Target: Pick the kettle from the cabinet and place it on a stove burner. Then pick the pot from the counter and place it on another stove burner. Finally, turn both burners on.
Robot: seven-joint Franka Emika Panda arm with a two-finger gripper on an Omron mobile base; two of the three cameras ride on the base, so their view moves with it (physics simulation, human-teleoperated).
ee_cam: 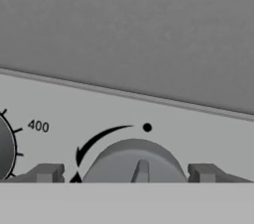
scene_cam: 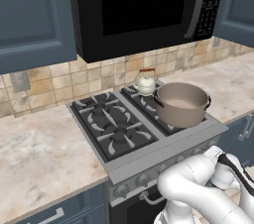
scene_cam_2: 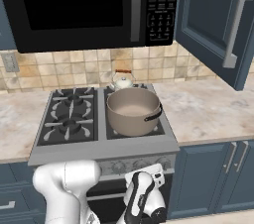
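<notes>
**Gripper Facing a Stove Knob**

Gripper is hovering at the silver control panel, its two fingertips standing wide apart on either side of a round knob, not clamping it. Above, the taupe pot is sitting on the stove, on its front right burner, with the cream kettle sitting just behind it on the rear right burner.

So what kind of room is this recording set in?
A home kitchen, rendered in simulation: a black four-burner gas cooktop set in a beige marbled stone counter, a black microwave overhead, and dark slate-blue wall cabinets.
</notes>
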